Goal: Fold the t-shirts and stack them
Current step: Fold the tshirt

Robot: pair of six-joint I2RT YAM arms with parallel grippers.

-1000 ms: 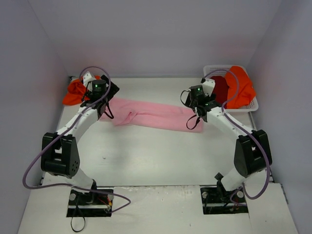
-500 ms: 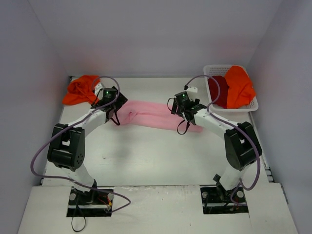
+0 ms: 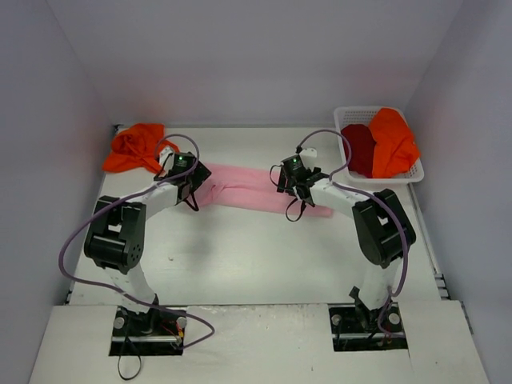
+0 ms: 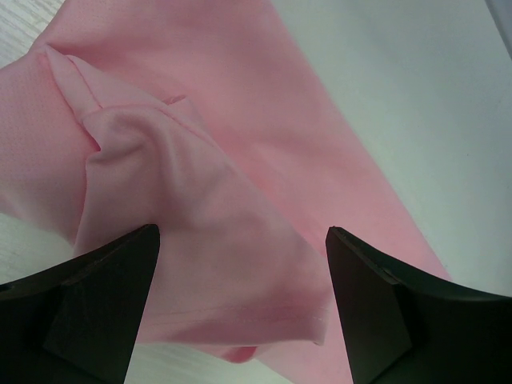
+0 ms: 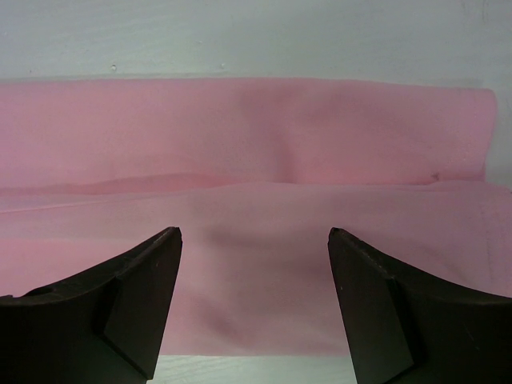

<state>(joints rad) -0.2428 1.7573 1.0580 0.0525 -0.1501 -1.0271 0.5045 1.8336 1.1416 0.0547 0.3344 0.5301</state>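
A light pink t-shirt [image 3: 244,186] lies as a long folded strip across the middle of the table. My left gripper [image 3: 194,184] is open at the strip's left end. In the left wrist view its gripper [image 4: 242,234] straddles a folded sleeve with a stitched hem [image 4: 240,312]. My right gripper [image 3: 290,189] is open over the strip right of its middle. In the right wrist view this gripper [image 5: 254,234] spans the flat pink t-shirt [image 5: 256,144] near its back edge. An orange t-shirt [image 3: 133,148] lies crumpled at the back left.
A white latticed basket [image 3: 417,171] stands at the back right, holding a dark red t-shirt [image 3: 359,149] and another orange t-shirt [image 3: 392,141]. White walls close in the table at the back and on both sides.
Both arms have swung inward along the pink shirt, the left to its left end and the right toward its middle. The shirt's left end is now hidden under the left arm. Both grippers stay open.
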